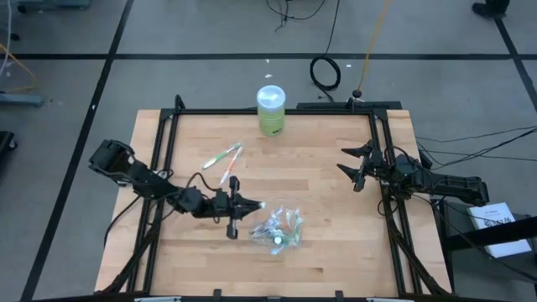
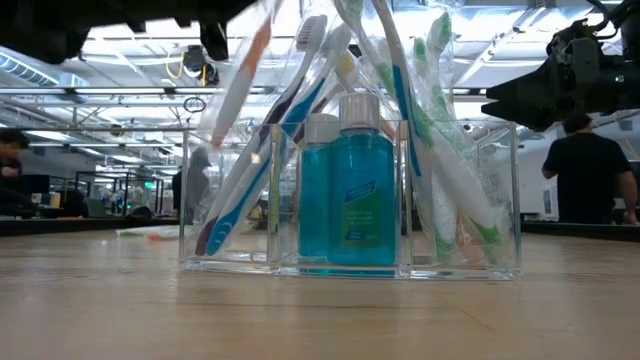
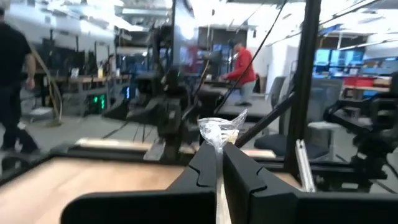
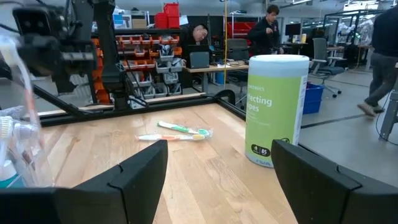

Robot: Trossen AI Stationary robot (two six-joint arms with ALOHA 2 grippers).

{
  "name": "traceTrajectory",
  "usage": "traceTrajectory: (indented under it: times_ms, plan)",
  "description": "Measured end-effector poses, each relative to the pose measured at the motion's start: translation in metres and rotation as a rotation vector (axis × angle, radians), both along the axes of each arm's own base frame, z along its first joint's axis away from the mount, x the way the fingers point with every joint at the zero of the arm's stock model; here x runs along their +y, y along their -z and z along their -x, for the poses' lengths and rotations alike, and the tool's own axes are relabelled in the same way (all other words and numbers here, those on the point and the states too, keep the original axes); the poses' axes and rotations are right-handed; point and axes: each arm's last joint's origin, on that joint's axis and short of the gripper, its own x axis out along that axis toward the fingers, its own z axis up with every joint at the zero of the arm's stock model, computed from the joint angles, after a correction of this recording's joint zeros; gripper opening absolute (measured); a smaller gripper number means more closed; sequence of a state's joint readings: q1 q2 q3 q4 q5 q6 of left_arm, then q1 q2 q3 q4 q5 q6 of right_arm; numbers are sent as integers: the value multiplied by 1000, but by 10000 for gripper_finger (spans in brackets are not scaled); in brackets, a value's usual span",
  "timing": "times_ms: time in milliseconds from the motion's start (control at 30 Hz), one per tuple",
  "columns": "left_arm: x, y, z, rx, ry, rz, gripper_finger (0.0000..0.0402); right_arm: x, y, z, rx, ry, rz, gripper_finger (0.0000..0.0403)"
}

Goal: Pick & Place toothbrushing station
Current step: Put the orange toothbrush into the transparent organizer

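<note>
The toothbrushing station [image 2: 350, 195] sits closest to your low camera: a clear box with compartments, holding two blue-liquid bottles [image 2: 360, 185] in the middle one and wrapped toothbrushes [image 2: 250, 170] leaning in the side ones. Some of the brushes are cut off at the frame's top there. From above it reads only as a glinting clear clump [image 1: 278, 229] on the wooden table [image 1: 336, 252], near the front and about mid-width; you can only partly make out the contents from that view.

The left gripper [image 1: 252, 206] is just beside the station, fingers pressed together on a wrapped toothbrush [image 3: 219, 130]; your left wrist camera shows only crinkled wrapper sticking out past the fingertips, and the brush itself is hidden.

Farther back, two loose toothbrushes [image 1: 226, 159] lie on the table, one green, one orange-tipped, close together. The right gripper [image 1: 352, 168] waits at the table's right side, fingers spread wide, holding nothing. At the back edge stands a green wipes canister [image 1: 271, 111]. People [image 4: 267, 28] show in the room beyond, blurry.
</note>
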State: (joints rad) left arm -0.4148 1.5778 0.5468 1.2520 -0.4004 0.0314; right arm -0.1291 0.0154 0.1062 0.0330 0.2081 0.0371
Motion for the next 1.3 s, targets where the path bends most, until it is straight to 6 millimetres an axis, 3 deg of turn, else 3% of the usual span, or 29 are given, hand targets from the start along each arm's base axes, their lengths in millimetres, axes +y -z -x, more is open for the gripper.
traceTrajectory:
  times_ms: [267, 767, 1300]
  plan:
    - [-1, 22, -9, -25, -2, 23, 0, 0, 0, 0, 0, 0, 0, 279]
    - [-19, 7, 1, -173, 59, -26, 0, 0, 0, 0, 0, 0, 0, 279]
    - [-21, 32, -9, -4, 30, -5, 1, 0, 0, 0, 0, -1, 0, 279]
